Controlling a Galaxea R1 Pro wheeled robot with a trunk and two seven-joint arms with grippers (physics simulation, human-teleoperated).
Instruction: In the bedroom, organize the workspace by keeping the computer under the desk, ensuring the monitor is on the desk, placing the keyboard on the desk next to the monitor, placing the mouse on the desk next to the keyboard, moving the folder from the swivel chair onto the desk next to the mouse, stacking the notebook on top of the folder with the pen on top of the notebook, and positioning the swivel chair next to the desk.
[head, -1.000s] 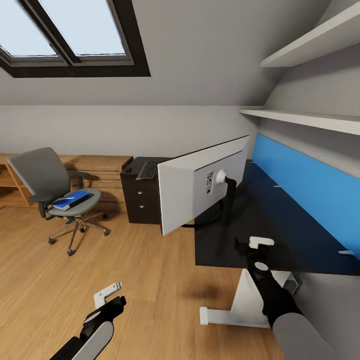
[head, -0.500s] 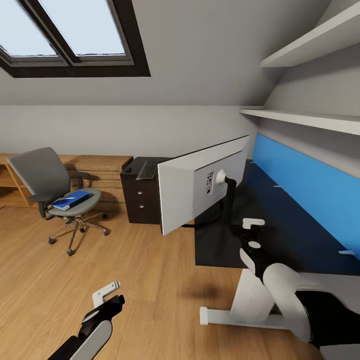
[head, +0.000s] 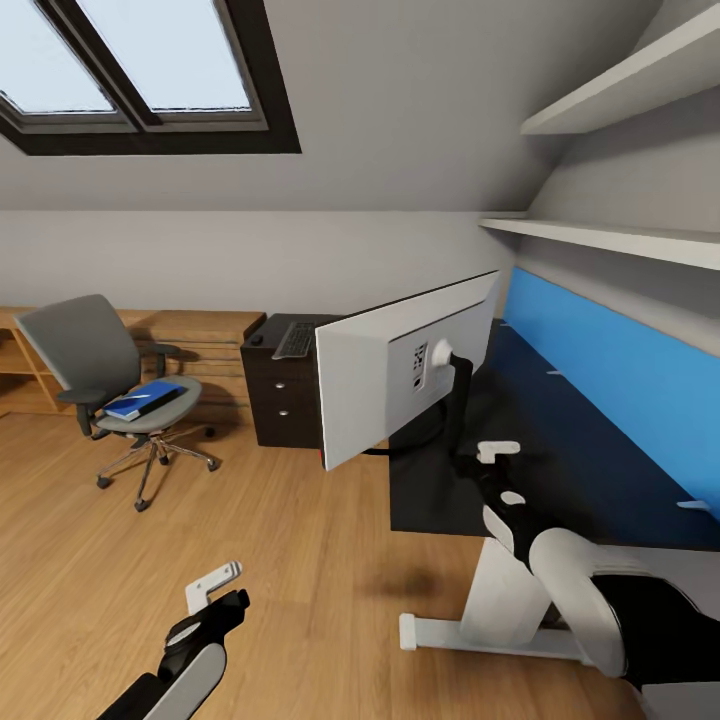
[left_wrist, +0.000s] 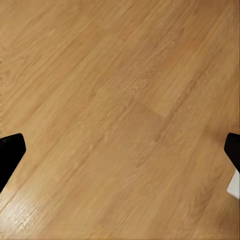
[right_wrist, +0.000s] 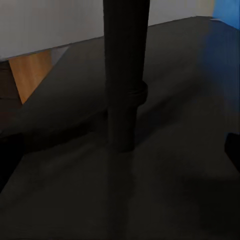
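Observation:
The monitor (head: 385, 385) stands on the black desk (head: 590, 470) near its front edge, its pale back toward me. My right gripper (head: 494, 456) is open low over the desk, just short of the monitor's black stand (right_wrist: 124, 85), not touching it. The keyboard (head: 297, 340) and small mouse (head: 256, 340) lie on the dark drawer unit (head: 282, 405). The blue folder (head: 143, 398) rests on the swivel chair (head: 95, 365), which stands away from the desk at the left. My left gripper (head: 215, 588) hangs open over the bare floor. Computer, notebook and pen are hidden.
A light wooden chest (head: 205, 335) runs along the back wall behind the chair. The blue rear panel (head: 620, 370) and white wall shelves (head: 610, 238) bound the desk on the right. The desk's white leg (head: 497, 600) stands on the wooden floor (left_wrist: 120, 120).
My right arm has reached forward, bringing its gripper closer to the monitor's stand, and its elbow has swung up into view. The left arm has barely moved.

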